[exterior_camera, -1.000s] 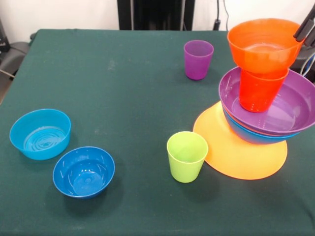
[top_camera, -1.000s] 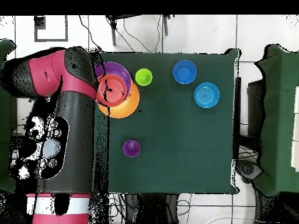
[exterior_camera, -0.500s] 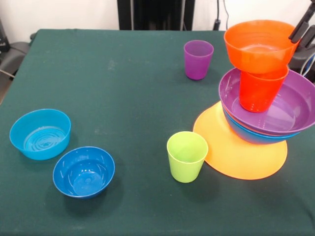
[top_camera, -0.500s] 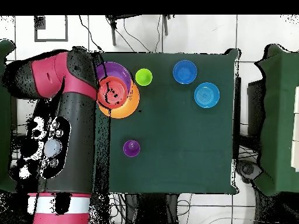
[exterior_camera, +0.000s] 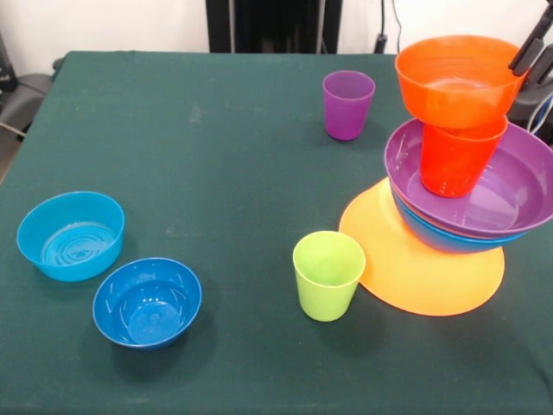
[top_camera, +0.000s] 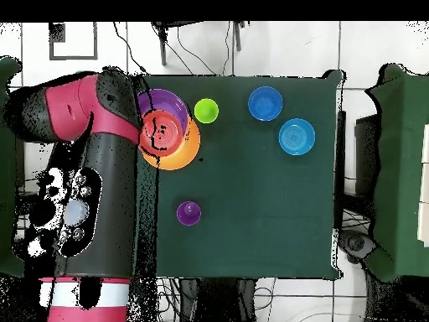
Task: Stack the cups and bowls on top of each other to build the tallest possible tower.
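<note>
Bowls number six on the green table, and cups show as three. Four bowls belong to the tower, which stands at about 3 o'clock in the front view: the orange-yellow plate lies flat at the bottom as the widest piece, the blue bowl sits on it with only its rim and lower side showing, and the purple bowl nests inside the blue one. Both lean off centre toward the table's edge. One orange cup stands in the purple bowl, and the small orange bowl rests on top of that cup.

Two small bowls sit apart at about 8 o'clock, just beside each other: the light blue bowl and the dark blue bowl. One lime green cup stands upright just beside the orange-yellow plate's rim, near 6 o'clock. One purple cup stands alone toward 1 o'clock. A yellow cup cannot be seen.

Only the gripper tips show, at the upper corner close beside the small orange bowl's rim; whether they are spread or pressed together I cannot tell. Overhead, the red and black arm lies alongside the tower.
</note>
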